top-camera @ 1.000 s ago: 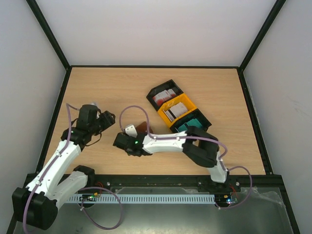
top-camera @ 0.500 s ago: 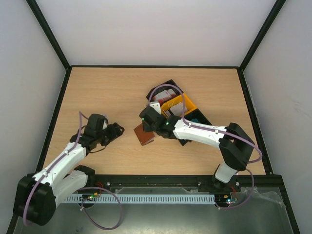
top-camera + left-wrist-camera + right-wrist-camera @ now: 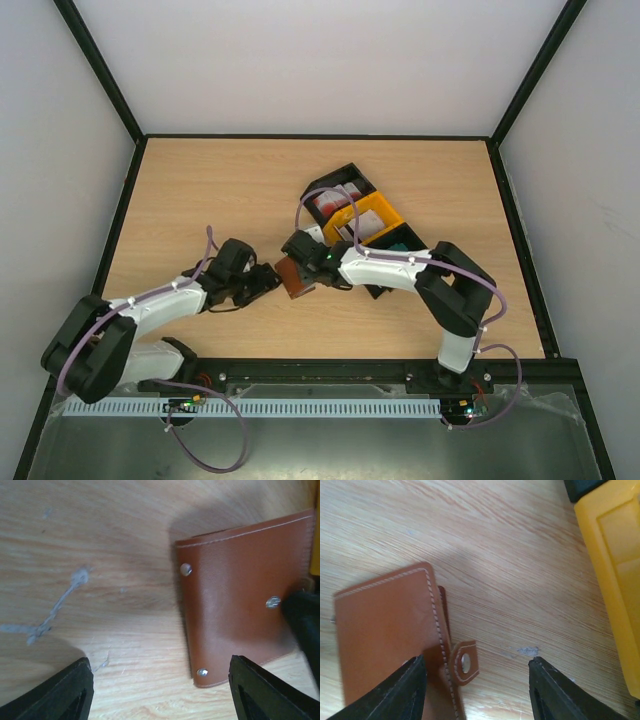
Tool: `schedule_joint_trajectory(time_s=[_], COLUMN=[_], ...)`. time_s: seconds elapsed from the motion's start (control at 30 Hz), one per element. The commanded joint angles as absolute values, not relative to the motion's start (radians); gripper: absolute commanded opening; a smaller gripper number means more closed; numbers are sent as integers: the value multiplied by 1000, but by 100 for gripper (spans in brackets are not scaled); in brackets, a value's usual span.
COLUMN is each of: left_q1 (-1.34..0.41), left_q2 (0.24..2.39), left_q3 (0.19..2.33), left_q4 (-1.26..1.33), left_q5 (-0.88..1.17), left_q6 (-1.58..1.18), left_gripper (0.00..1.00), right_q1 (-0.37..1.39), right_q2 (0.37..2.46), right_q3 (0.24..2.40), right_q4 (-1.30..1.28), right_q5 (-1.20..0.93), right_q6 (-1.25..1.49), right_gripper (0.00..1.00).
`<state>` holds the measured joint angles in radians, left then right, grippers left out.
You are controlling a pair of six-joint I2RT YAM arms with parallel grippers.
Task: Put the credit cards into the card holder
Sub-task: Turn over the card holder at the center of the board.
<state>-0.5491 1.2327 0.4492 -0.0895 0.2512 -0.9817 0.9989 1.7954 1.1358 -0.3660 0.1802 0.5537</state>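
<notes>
My left claw is released, its two black fingers spread wide and low over the table, gripping nothing. Just ahead of it, the brown card holder lies flat and closed on the wood, its near corner reaching between my fingertips. Three small metal studs show on its upper face. A dark blurred shape touches its far edge, and I cannot tell from this wrist what it is. A pale scuff marks the wood to the left. My right claw is also released, fingers well apart, hovering at the holder's other end. There a small stitched tab with a snap sticks out from the edge of the card holder, lying between my fingertips. From above, the card holder sits between the left claw and the right claw, near the front middle of the table. Just beyond it stands the black-and-yellow tray, set at an angle. The credit cards rest in its compartments, red-and-white in the far one and pale ones in the yellow one. The nearest compartment is mostly hidden under my right arm.
</notes>
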Motion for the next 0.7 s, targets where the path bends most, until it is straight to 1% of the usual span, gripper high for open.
schedule_joint_trajectory(time_s=[0.0,0.27,0.37,0.43,0.53,0.67], left_q1=[-566,-574,-584,-607,-649,-681], left_q2=[1285,1366,1392,1428,1493,1553], left_q3=[456,477,490,536,579,590], left_q4=[-31,-35,-58,-119,-198,-231], left_q5=[238,208,175,105,2,-65], left_q6=[-997,-986,-978,-959,-938,-931], left_gripper=[75,74,72,70,70,68], right_q1=[991,952,945,940,932,917], right_q2=[1834,1859,1851,1848,1846,1823], right_q3=[1150,1147,1140,1140,1140,1128], right_q4=[-407,-380,-368,-362,-354,-342], right_q5=[249,214,165,136,112,104], right_q6=[537,539,533,532,539,560], right_gripper=[53,42,30,24,21,22])
